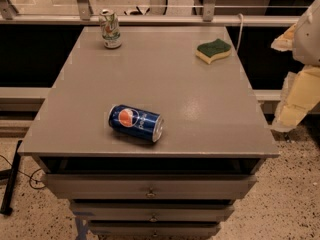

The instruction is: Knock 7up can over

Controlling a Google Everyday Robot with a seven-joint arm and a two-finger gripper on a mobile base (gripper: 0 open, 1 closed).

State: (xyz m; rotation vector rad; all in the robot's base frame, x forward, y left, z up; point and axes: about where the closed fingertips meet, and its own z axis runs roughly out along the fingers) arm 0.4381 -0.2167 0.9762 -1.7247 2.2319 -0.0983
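Camera view had the 7up can (110,29) standing upright at the upper left of the bench (165,94). The gripper (299,96) hung at the right edge, and it was spread open. Best bet looked like a sideways push high on the can, passing clear of the sponge (214,50).

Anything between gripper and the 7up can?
The gripper hangs right of the table; the 7up can stands upright at its far left corner. The green sponge lies roughly between them, low and flat. The Pepsi can, on its side up front, is off that line.
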